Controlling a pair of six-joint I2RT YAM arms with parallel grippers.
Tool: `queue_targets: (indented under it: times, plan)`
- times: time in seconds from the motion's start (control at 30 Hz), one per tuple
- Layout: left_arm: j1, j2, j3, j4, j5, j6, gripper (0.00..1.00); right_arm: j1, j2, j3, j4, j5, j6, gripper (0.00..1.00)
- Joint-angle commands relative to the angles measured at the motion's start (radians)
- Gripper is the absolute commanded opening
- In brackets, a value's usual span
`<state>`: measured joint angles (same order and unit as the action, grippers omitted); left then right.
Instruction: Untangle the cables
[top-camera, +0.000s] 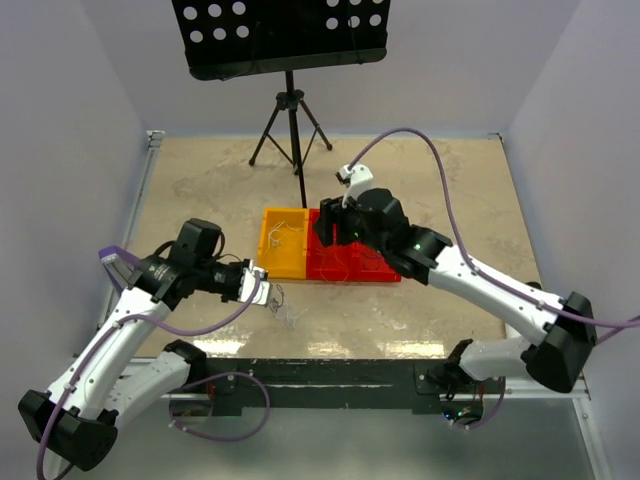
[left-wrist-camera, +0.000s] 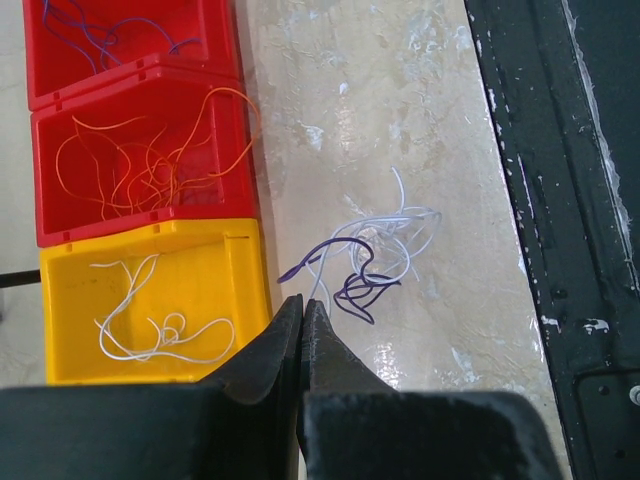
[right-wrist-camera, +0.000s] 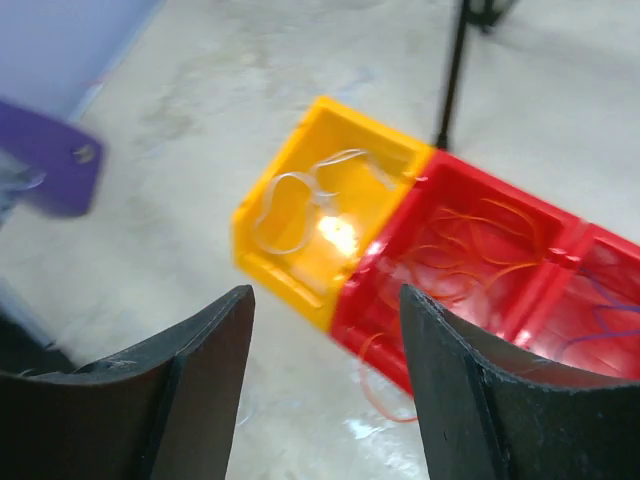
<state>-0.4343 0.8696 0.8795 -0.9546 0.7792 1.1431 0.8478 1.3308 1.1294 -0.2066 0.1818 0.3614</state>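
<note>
Left wrist view: cables (left-wrist-camera: 365, 262) hang just upper right of the closed left end effector (left-wrist-camera: 303, 312); right end effector (right-wrist-camera: 325, 295), part open, is out of view.

A loose tangle of thin white and purple cables (left-wrist-camera: 365, 262) hangs from the left end effector above the bench (left-wrist-camera: 380, 120), just nearer than the yellow bin (left-wrist-camera: 230, 270). White strands (left-wrist-camera: 150, 325) curl inside that bin. Orange strands (left-wrist-camera: 150, 165) fill the middle red bin (left-wrist-camera: 130, 225), and purple strands (left-wrist-camera: 100, 30) lie in the rightmost red bin (left-wrist-camera: 130, 85).
</note>
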Motion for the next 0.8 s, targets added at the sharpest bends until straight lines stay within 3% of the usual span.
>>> queue_targets:
  times: [0.0,0.27,0.53,0.63,0.77]
  plan:
    - [-0.003,-0.006,0.039,0.031,0.020,-0.069,0.00,0.086,-0.094,-0.115,0.053,-0.179,-0.032,0.63]
    - [-0.003,-0.020,-0.008,0.063,-0.008,-0.097,0.00,0.252,-0.125,-0.272,0.182,-0.234,0.057,0.62]
    - [-0.003,-0.020,-0.020,0.073,-0.030,-0.118,0.00,0.309,-0.102,-0.261,0.324,-0.270,0.125,0.52]
    - [-0.003,-0.026,-0.034,0.079,-0.038,-0.125,0.00,0.344,-0.075,-0.289,0.416,-0.330,0.172,0.52]
    - [-0.003,-0.032,-0.042,0.074,-0.023,-0.120,0.00,0.365,0.005,-0.292,0.391,-0.228,0.197,0.61]
